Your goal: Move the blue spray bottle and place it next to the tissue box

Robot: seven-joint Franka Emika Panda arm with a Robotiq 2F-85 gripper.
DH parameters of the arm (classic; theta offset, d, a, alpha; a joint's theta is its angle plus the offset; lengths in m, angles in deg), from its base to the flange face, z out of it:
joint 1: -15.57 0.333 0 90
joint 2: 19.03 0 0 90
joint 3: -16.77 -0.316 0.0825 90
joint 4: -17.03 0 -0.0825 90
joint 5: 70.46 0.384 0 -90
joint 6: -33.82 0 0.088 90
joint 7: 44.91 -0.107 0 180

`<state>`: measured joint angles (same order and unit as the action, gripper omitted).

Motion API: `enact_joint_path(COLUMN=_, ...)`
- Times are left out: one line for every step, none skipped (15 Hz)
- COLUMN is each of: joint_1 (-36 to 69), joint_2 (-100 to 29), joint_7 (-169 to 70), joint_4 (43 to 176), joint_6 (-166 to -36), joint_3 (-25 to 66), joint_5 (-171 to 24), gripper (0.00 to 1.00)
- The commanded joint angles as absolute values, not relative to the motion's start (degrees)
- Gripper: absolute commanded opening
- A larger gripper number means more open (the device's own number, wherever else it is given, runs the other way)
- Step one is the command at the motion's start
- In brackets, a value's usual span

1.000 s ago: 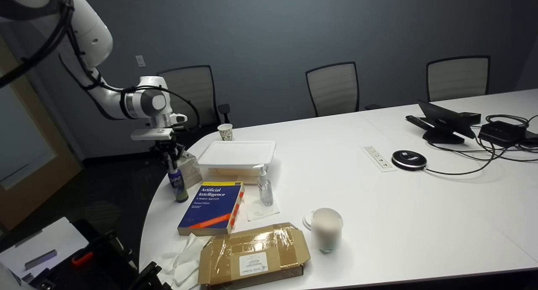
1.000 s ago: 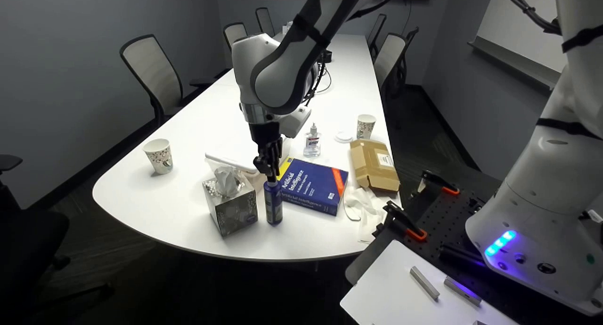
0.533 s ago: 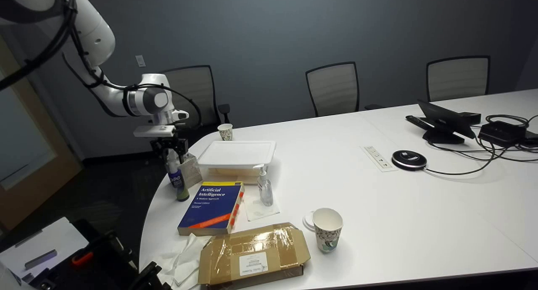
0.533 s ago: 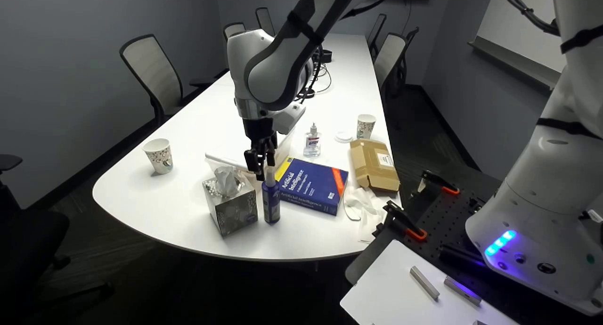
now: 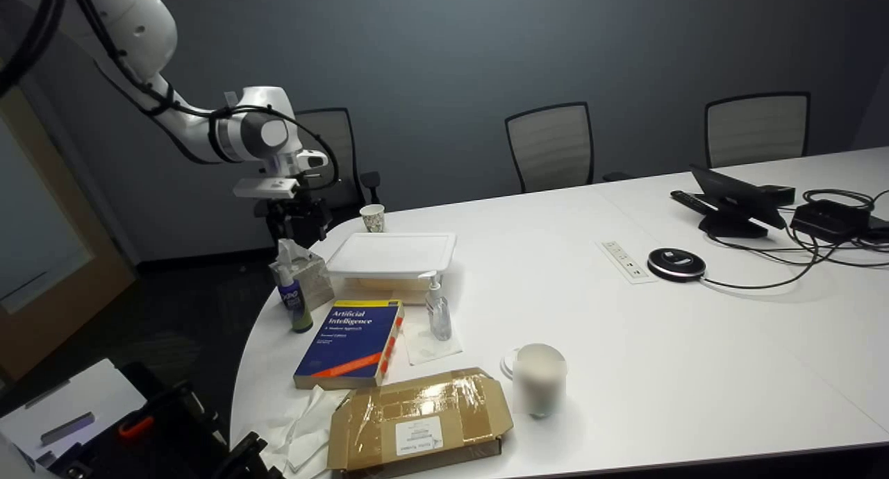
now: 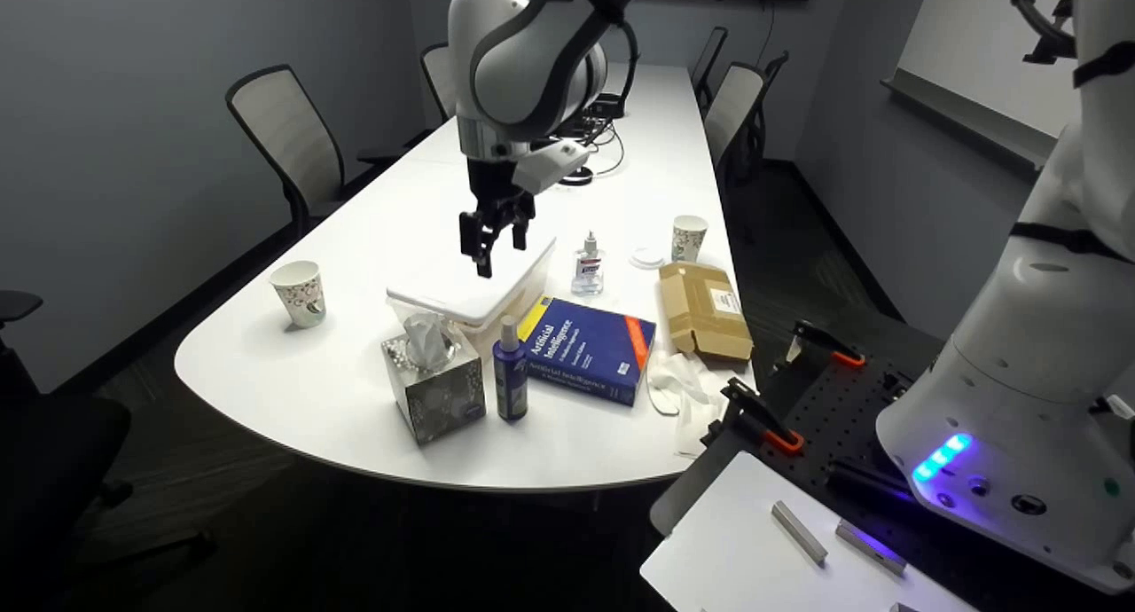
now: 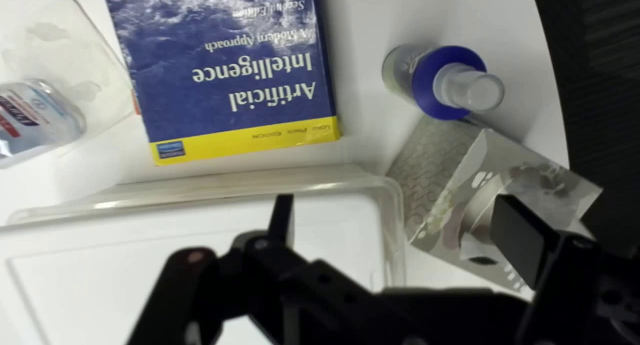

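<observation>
The blue spray bottle stands upright on the table close beside the tissue box, with a narrow gap between them in that exterior view. From above, the wrist view shows the bottle's pale cap and blue shoulder near a corner of the box's patterned side. My gripper hangs above and behind both, over the lidded container. Its fingers are spread wide with nothing between them. White tissue pokes from the box top in both exterior views.
A lidded clear container sits behind the tissue box. The thick blue book lies to the bottle's side, with a sanitizer bottle beyond. Also on the table are a cardboard box, crumpled tissues and paper cups.
A second ago my gripper was shut at the bottle's top. It opened, let go, then rose away and back. The bottle shifted very slightly toward the tissue box and stayed standing.
</observation>
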<state>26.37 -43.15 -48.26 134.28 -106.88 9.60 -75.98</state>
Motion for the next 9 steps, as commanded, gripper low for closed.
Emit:
enact_joint_path(joint_1=24.67, joint_2=-34.67, joint_7=-53.24, joint_4=138.84, joint_6=-105.32, joint_3=12.29, joint_5=-74.02, gripper=1.0)
enact_joint_path(joint_1=24.04, joint_2=-33.02, joint_7=-54.27, joint_4=139.53, joint_6=-104.79, joint_3=13.07, joint_5=-73.81, gripper=1.0)
enact_joint_path(joint_1=23.8, joint_2=-31.68, joint_7=-55.94, joint_4=140.13, joint_6=-104.42, joint_3=14.04, joint_5=-74.4, gripper=1.0)
enact_joint_path(joint_1=23.5, joint_2=-30.47, joint_7=-57.43, joint_4=140.61, joint_6=-103.48, joint_3=14.92, joint_5=-75.24, gripper=1.0)
enact_joint_path(joint_1=23.19, joint_2=-29.61, joint_7=-58.67, joint_4=141.02, joint_6=-102.82, joint_3=15.49, joint_5=-75.62, gripper=1.0)
enact_joint_path(joint_1=22.93, joint_2=-28.81, joint_7=-59.49, joint_4=141.44, joint_6=-101.91, joint_3=15.87, joint_5=-75.87, gripper=1.0)
enact_joint_path(joint_1=22.61, joint_2=-28.2, joint_7=-60.17, joint_4=141.79, joint_6=-101.18, joint_3=16.09, joint_5=-75.91, gripper=1.0)
enact_joint_path(joint_1=22.36, joint_2=-27.65, joint_7=-60.68, joint_4=142.17, joint_6=-100.54, joint_3=16.28, joint_5=-76.04, gripper=1.0)
enact_joint_path(joint_1=22.05, joint_2=-27.01, joint_7=-60.98, joint_4=142.64, joint_6=-100.06, joint_3=16.36, joint_5=-75.67, gripper=1.0)
